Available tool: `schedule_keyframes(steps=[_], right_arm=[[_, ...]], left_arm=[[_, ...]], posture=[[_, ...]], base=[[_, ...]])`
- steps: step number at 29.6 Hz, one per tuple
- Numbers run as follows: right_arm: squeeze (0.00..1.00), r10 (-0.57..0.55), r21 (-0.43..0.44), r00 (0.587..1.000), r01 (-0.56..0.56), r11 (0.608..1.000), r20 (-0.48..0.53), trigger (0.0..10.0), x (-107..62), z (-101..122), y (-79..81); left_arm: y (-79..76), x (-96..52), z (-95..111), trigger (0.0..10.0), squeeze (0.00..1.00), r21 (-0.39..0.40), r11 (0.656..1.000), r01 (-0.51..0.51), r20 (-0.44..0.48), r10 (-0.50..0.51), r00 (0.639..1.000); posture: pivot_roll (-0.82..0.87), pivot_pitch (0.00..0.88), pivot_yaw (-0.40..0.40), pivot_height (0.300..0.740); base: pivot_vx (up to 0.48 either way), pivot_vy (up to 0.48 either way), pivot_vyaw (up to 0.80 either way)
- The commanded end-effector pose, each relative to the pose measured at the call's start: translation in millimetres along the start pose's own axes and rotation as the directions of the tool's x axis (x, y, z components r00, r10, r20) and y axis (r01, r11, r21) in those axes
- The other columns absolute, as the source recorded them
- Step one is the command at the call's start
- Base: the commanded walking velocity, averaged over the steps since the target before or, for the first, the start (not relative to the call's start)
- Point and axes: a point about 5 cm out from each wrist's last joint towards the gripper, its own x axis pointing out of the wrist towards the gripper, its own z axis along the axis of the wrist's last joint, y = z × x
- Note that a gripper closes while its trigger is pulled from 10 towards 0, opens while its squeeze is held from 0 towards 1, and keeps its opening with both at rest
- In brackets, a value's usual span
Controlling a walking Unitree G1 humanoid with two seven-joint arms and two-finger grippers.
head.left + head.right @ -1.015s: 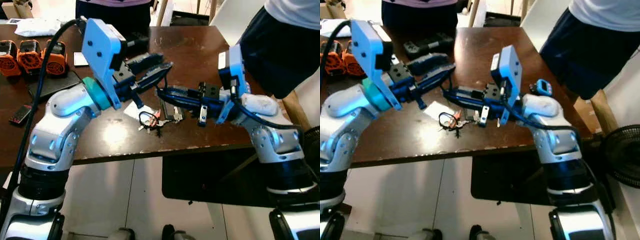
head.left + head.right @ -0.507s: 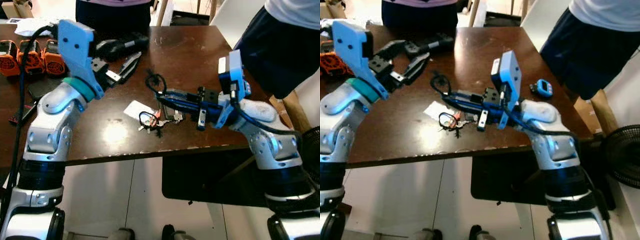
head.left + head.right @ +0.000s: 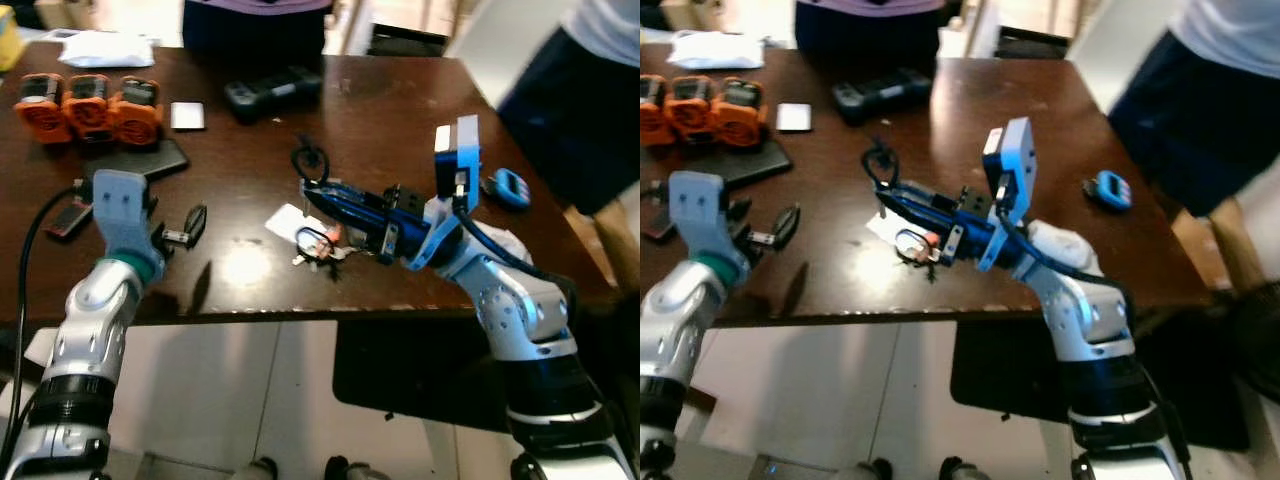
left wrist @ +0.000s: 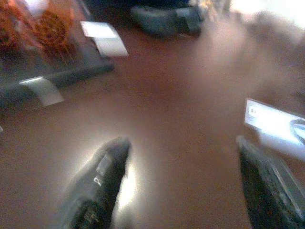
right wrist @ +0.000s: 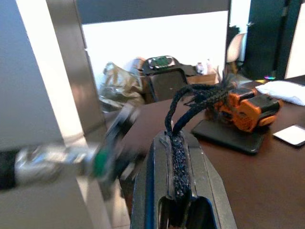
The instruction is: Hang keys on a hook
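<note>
Right wrist view is showing the black cord [image 5: 178, 143] of the keys pinched between my right gripper [image 5: 175, 191] fingers, which are pressing together on it, with the cord's loop [image 3: 309, 160] sticking out past the tips. From the head cameras, some keys [image 3: 318, 243], with an orange tag, are lying on the brown table [image 3: 400, 120] by a white card. My left gripper [image 3: 183, 228] is hovering well apart from the keys, near the table's front edge, its fingers [image 4: 97, 183] spread wide with nothing between them. Beyond my left gripper, three orange batteries [image 3: 85, 100] are sitting in a row beside a small white card [image 3: 187, 115] and a black controller [image 3: 272, 90]. Past my right wrist, a small blue device [image 3: 510, 187] is lying near a person [image 3: 580, 90] standing at the table's corner.
</note>
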Motion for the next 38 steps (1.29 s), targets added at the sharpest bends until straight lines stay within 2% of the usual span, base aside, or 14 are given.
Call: schedule_keyframes(steps=[1, 3, 16, 20, 23, 25, 27, 29, 30, 31, 32, 34, 37, 38], right_arm=[[0.0, -0.009, 0.012, 1.0, 0.01, 1.0, -0.006, 10.0, -2.3, -3, 0.2], [0.0, -0.016, 0.015, 1.0, 0.016, 1.0, -0.006, 10.0, -2.9, -3, -0.2], [0.0, -0.027, 0.004, 1.0, 0.027, 1.0, -0.002, 10.0, -3.9, -1, -1.1], [0.0, -0.027, -0.002, 1.0, 0.027, 1.0, -0.007, 10.0, -5.0, 0, -0.7], [0.0, -0.028, -0.007, 1.0, 0.028, 1.0, -0.005, 10.0, -5.5, 1, -1.1], [0.0, -0.029, -0.008, 1.0, 0.029, 1.0, -0.005, 10.0, -5.2, 1, -1.6], [0.0, -0.034, -0.013, 0.999, 0.034, 0.999, -0.009, 10.0, -4.4, 2, -3.1], [0.0, -0.034, -0.013, 0.999, 0.034, 0.999, -0.009, 10.0, -4.4, 2, -3.1], [0.0, -0.043, -0.013, 0.999, 0.043, 0.999, -0.01, 10.0, -4.0, 2, -4.3], [0.0, -0.043, -0.013, 0.999, 0.043, 0.999, -0.01, 10.0, -4.0, 2, -4.3], [0.0, -0.057, -0.01, 0.998, 0.057, 0.998, -0.014, 10.0, -3.9, 0, -5.8], [0.0, -0.057, -0.01, 0.998, 0.057, 0.998, -0.014, 10.0, -3.9, 0, -5.8], [0.0, -0.077, 0.048, 0.996, 0.08, 0.996, -0.054, 10.0, -2.7, -21, -1.9], [0.0, -0.077, 0.048, 0.996, 0.08, 0.996, -0.054, 10.0, -2.7, -21, -1.9]], left_arm=[[-14.5, -2.6, -13, 10.0, 0.0, -0.025, 0.993, 0.116, -0.03, -0.117, 0.993], [-27.9, -12.4, -24, 10.0, 0.0, -0.046, 0.973, 0.225, -0.058, -0.227, 0.972], [-32.9, -27.4, -42, 10.0, 0.0, -0.097, 0.94, 0.327, -0.093, -0.336, 0.937], [-36.3, -34.9, -41, 10.0, 0.0, -0.128, 0.916, 0.381, -0.032, -0.388, 0.921], [-47.7, -50.4, -49, 10.0, 0.0, -0.142, 0.86, 0.49, -0.056, -0.501, 0.864], [-49.2, -55.1, -56, 10.0, 0.0, -0.147, 0.852, 0.503, -0.099, -0.518, 0.849], [-47.1, -67.5, -82, 10.0, 0.0, -0.163, 0.863, 0.478, -0.248, -0.505, 0.827], [-47.1, -67.5, -82, 10.0, 0.0, -0.163, 0.863, 0.478, -0.248, -0.505, 0.827], [-43.4, -75.5, -97, 10.0, 0.0, -0.18, 0.88, 0.44, -0.326, -0.475, 0.817], [-43.4, -75.5, -97, 10.0, 0.0, -0.18, 0.88, 0.44, -0.326, -0.475, 0.817], [-38.7, -86.1, -114, 10.0, 0.0, -0.193, 0.902, 0.386, -0.411, -0.432, 0.803], [-38.7, -86.1, -114, 10.0, 0.0, -0.193, 0.902, 0.386, -0.411, -0.432, 0.803], [-28.3, -112.2, -143, 10.0, 0.0, -0.238, 0.947, 0.216, -0.533, -0.313, 0.786], [-28.3, -112.2, -143, 10.0, 0.0, -0.238, 0.947, 0.216, -0.533, -0.313, 0.786]], posture=[[0.1, 0.081, 0.006, 0.74], [0.1, 0.081, 0.006, 0.74], [0.1, 0.082, 0.008, 0.74], [0.1, 0.083, 0.007, 0.74], [0.1, 0.089, 0.005, 0.74], [0.1, 0.089, 0.005, 0.74], [0.11, 0.092, 0.003, 0.74], [0.11, 0.092, 0.003, 0.74], [0.11, 0.094, 0.002, 0.74], [0.11, 0.094, 0.002, 0.74], [0.11, 0.095, 0.002, 0.74], [0.11, 0.095, 0.002, 0.74], [0.11, 0.097, -0.001, 0.74], [0.11, 0.097, -0.001, 0.74]], base=[[0.0, 0.0, 0.8], [0.0, 0.0, 0.8], [0.0, 0.0, 0.8], [0.0, 0.0, 0.74], [0.0, 0.0, 0.79], [0.0, 0.0, 0.79], [-0.137, 0.0, 0.24], [-0.274, 0.0, 0.0], [0.0, 0.0, 0.0], [0.0, 0.0, 0.0], [0.0, 0.0, 0.0], [0.0, 0.0, 0.0], [-0.177, 0.0, 0.0], [-0.292, 0.0, 0.0]])
